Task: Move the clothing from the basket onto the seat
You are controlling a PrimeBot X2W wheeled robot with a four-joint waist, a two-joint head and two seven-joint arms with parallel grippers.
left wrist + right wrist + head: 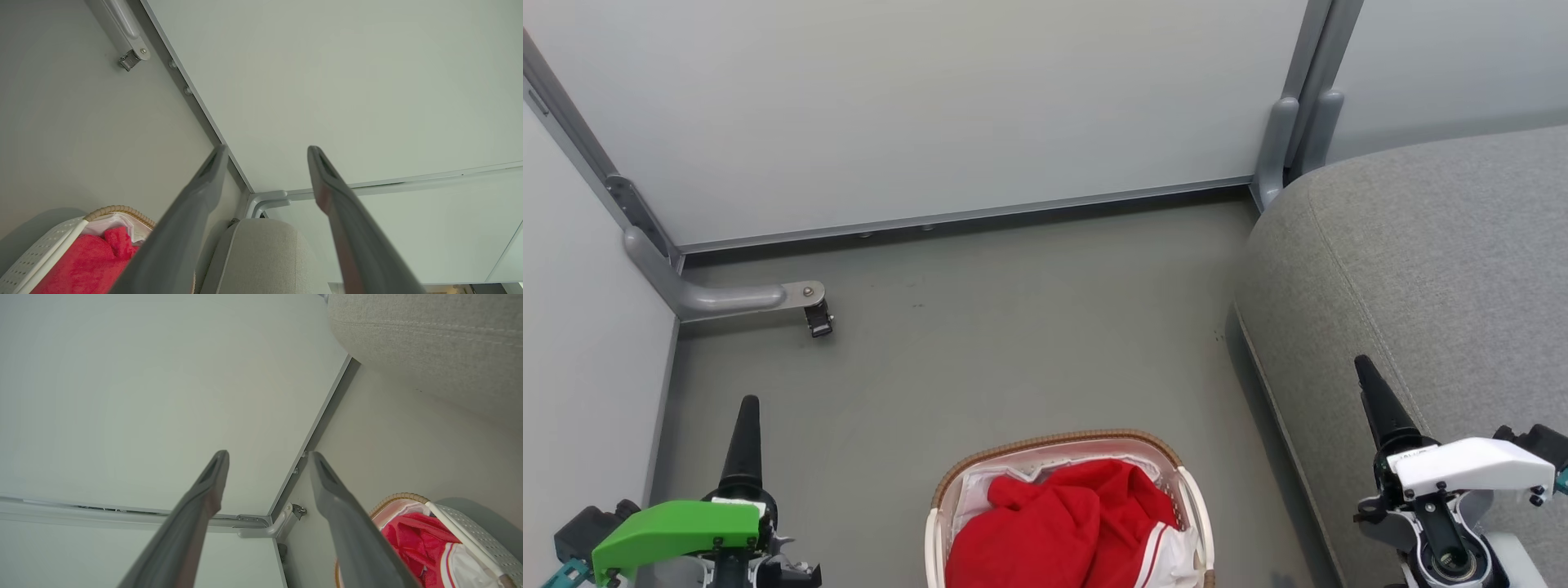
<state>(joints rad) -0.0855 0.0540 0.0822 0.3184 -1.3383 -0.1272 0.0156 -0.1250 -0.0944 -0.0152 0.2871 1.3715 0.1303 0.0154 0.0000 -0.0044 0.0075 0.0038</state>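
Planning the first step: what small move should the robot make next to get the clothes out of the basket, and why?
Probably swing the right arm over the basket and lower it onto the red clothes. Both arms' jaws stand open and empty, the clothes lie in the basket, and the sofa is on that side.
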